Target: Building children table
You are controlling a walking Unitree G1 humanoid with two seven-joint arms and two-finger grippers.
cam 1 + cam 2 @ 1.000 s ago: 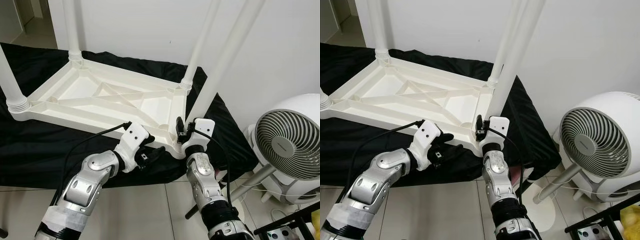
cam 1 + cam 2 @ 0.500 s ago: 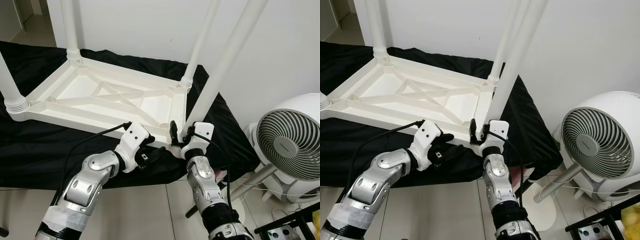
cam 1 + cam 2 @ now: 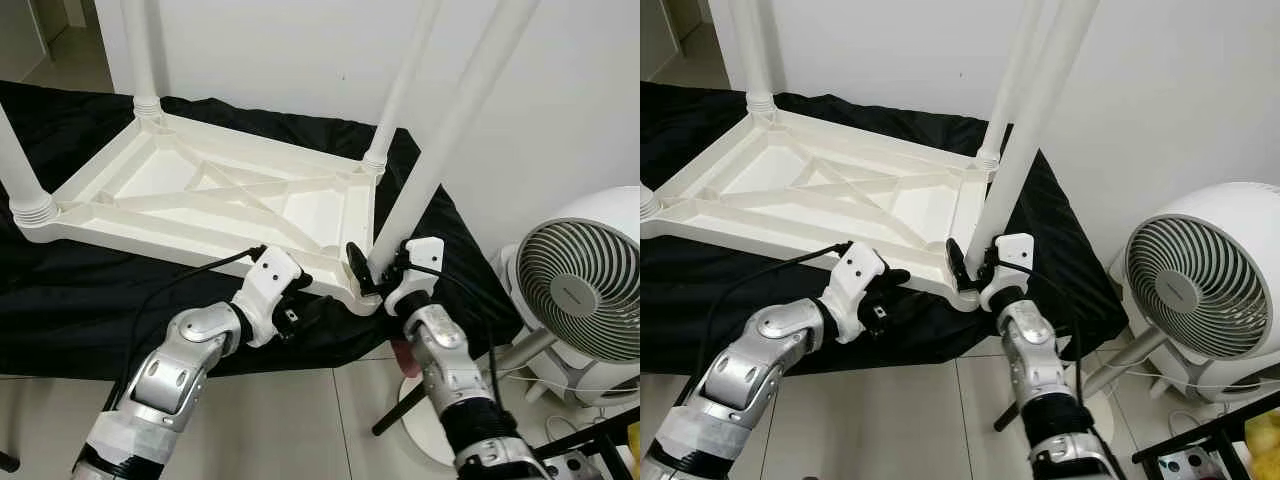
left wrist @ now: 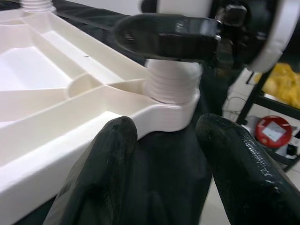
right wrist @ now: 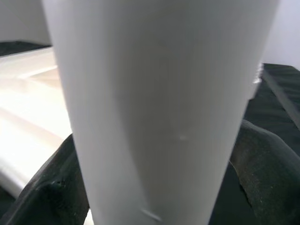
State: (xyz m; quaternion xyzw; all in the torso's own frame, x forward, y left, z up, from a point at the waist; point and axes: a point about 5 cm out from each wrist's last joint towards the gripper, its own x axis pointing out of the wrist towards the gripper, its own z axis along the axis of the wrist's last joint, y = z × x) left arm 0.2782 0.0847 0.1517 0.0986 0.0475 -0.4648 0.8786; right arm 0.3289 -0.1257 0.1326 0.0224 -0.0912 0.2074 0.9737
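Four white legs stand up from the children's table, which lies upside down on a black cloth spread over the surface beneath it, its ribbed underside facing up. Farthest left, one leg rises from the near left corner, and another from the far left corner by the white wall. Moving right, the left tool sits low against the near edge of the tabletop, just left of the near right corner; in the left wrist view its two black fingers are spread apart with dark cloth and the table's rim between them, closed on nothing. Beyond those fingers the threaded socket of the near right corner shows, with the other arm's black finger just above it. Next, the far right leg stands in its corner. Beside it the near right leg leans slightly as it rises from its socket, and the right tool is clamped around its base, one black finger on each side of the white tube, as the right wrist view shows close up. Farther right, a white floor fan stands on the tiled floor, well apart from the table.
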